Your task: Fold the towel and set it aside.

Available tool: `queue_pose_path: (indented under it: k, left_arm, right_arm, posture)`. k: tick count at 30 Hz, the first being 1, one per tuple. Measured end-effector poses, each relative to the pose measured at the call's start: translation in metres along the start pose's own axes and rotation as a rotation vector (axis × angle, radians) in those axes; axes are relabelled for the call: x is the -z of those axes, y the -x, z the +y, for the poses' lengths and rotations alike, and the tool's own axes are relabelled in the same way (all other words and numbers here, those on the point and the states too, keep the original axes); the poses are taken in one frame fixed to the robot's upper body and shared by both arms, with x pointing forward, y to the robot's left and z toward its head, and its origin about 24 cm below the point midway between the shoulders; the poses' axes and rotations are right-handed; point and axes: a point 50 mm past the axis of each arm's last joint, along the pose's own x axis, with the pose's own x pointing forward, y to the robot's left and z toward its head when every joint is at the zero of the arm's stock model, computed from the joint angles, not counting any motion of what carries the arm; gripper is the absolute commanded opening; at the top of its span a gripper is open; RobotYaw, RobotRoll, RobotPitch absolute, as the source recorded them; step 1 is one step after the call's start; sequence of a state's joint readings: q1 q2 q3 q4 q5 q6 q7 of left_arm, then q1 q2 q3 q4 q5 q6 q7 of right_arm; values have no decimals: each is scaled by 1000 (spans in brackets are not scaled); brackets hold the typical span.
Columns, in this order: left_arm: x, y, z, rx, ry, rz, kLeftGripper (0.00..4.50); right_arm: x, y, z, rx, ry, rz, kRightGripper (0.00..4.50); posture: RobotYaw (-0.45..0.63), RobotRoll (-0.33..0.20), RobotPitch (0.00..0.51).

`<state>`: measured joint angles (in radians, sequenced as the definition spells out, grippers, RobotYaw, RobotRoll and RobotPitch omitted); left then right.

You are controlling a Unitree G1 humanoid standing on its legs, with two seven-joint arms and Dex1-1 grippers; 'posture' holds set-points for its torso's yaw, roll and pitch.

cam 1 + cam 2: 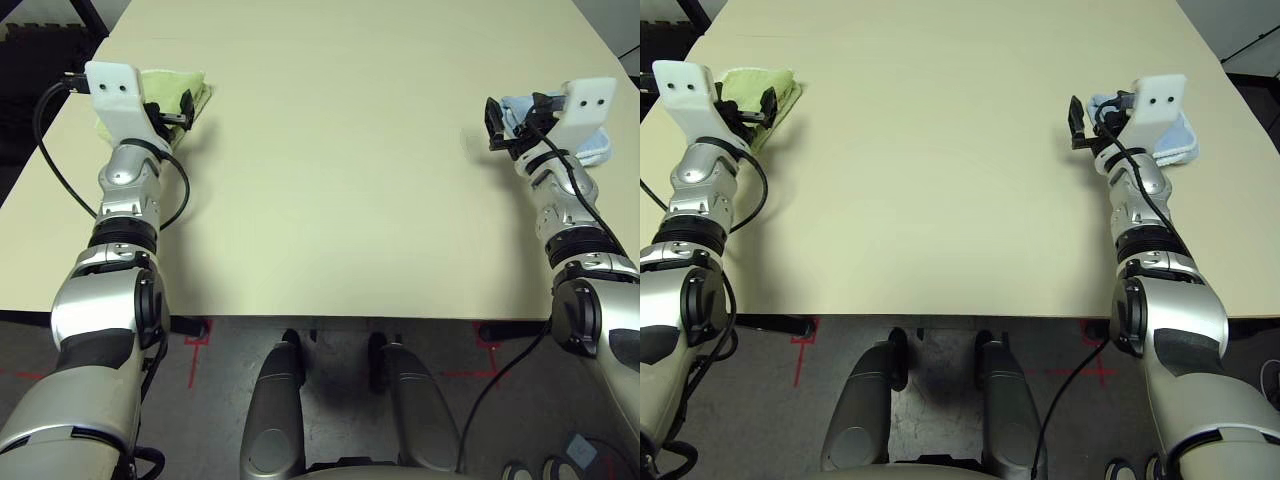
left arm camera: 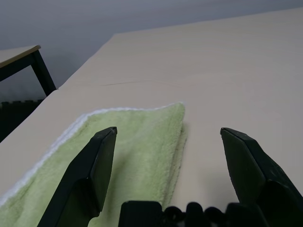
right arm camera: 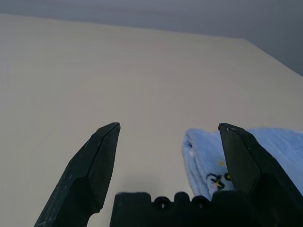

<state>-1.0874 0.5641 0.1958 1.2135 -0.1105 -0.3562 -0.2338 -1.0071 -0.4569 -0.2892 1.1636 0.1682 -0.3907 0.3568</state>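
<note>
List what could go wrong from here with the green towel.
The light green terry cloth towel lies close to the beige table's left edge, so a nudge from the open left gripper above it might push it off. The open right gripper hovers by a pale blue cloth and might grab that instead.

towel (image 2: 142, 142): light green, white edging, folded, flat on table (image 2: 227, 71)
left gripper (image 2: 168, 137): fingers wide apart, above towel's edge
</note>
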Motion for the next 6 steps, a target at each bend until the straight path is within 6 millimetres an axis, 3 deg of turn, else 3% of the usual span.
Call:
queue_pose_path:
  k: [6]
  left_arm:
    - [4, 1, -1, 6, -10, 19, 4436]
  right_arm:
    - [3, 1, 1, -2, -12, 20, 4500]
  posture:
    - [-64, 0, 239]
